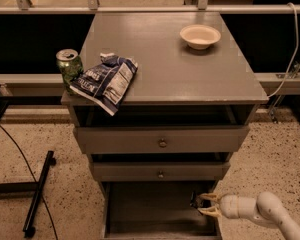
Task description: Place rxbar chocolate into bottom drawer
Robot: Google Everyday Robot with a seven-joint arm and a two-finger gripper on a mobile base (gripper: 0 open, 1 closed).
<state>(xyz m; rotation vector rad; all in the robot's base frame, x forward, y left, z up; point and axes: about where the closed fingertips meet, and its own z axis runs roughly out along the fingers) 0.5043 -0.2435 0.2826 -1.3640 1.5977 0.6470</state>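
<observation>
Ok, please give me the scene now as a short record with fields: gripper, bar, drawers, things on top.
gripper: gripper low right, inside the open bottom drawer, fingers opening to release the bar
bar: rxbar chocolate, small dark wrapper, being released at the drawer's right side
drawers: top drawer and middle drawer both partly pulled out
on top: green can at left edge, chip bag overhanging the front, bowl at back right

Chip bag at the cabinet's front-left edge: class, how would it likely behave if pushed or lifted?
The crumpled chip bag probably flops and weighs little. Its corner overhangs the cabinet top, so a push might slide it off. The gripper, low at the right of the bottom drawer, is releasing the rxbar chocolate.
</observation>
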